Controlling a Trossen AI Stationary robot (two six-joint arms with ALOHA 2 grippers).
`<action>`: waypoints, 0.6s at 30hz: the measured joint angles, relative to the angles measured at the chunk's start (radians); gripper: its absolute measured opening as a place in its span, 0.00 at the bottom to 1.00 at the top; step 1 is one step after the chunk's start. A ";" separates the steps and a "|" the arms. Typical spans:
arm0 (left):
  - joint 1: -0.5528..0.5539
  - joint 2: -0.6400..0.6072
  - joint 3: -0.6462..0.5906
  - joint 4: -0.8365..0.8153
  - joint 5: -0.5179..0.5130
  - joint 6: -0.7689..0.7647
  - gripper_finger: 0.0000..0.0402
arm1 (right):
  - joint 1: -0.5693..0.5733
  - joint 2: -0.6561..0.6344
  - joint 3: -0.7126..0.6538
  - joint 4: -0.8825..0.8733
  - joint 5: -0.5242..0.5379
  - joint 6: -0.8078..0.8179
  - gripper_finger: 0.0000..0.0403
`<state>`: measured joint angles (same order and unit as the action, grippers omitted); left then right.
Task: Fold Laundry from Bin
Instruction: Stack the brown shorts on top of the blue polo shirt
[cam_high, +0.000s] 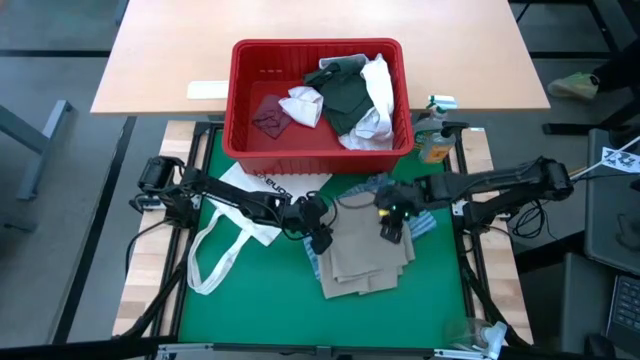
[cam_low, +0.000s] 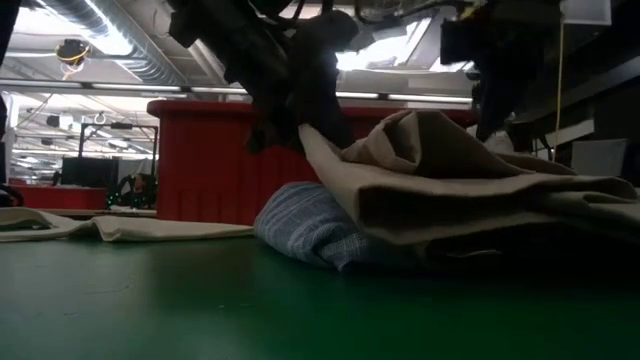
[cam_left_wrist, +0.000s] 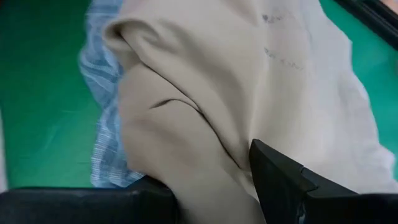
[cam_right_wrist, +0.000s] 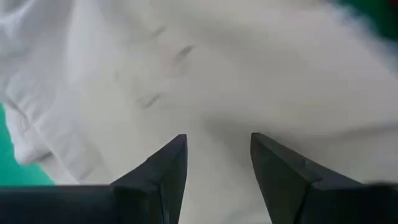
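Pinching the tan shirt (cam_high: 365, 255) by its left edge, left gripper (cam_high: 320, 238) over the green mat (cam_high: 250, 310). Right gripper (cam_high: 390, 232) hovered open above it. Blue-striped cloth (cam_low: 310, 228) tucked underneath, red bin (cam_high: 240, 110) behind.

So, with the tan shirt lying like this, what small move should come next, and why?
Probably the left gripper should carry the tan shirt edge it pinches across toward the right. The right gripper is open above the cloth, and the shirt sits bunched on the blue-striped cloth, so the fold looks unfinished.
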<state>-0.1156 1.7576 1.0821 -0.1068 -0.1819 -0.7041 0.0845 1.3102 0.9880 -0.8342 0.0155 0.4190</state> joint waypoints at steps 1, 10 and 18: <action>0.005 -0.002 0.000 -0.001 0.021 0.002 0.35 | 0.017 0.000 -0.029 0.038 -0.001 0.007 0.44; 0.052 -0.004 0.000 -0.050 0.174 -0.053 0.35 | 0.074 0.000 -0.251 0.269 0.050 0.137 0.44; 0.059 -0.004 0.000 -0.223 0.235 -0.055 0.35 | 0.073 0.000 -0.329 0.268 0.081 0.164 0.44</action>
<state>-0.0563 1.7535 1.0823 -0.3301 0.0527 -0.7594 0.1574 1.3102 0.6591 -0.5662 0.0964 0.5830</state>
